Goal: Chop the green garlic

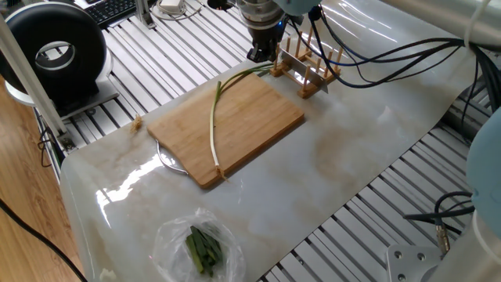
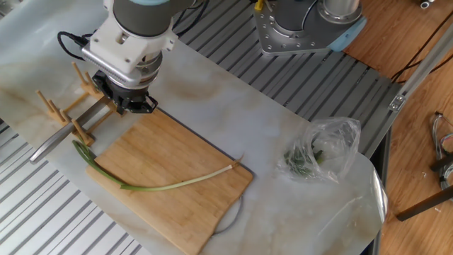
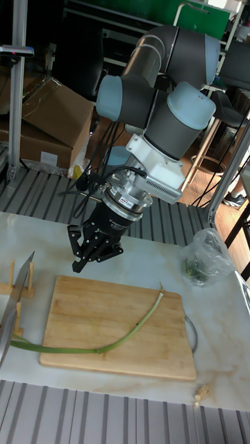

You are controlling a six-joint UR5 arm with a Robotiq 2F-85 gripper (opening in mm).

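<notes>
Above the cutting board's far edge, gripper open, empty, green garlic whole.

The green garlic lies across the cutting board, its leafy tip beside the knife rack.

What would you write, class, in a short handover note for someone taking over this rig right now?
Claw: empty, fingers apart, hanging above the table beside the far edge of the cutting board, near the wooden rack that holds the knife.
Green garlic: one whole stalk lying across the board, leafy tip past the edge by the rack, white end at the opposite corner.
Done: stalk laid out; no cuts.
Left: take the knife, chop the stalk.
Bag of greens sits apart on the table.
</notes>
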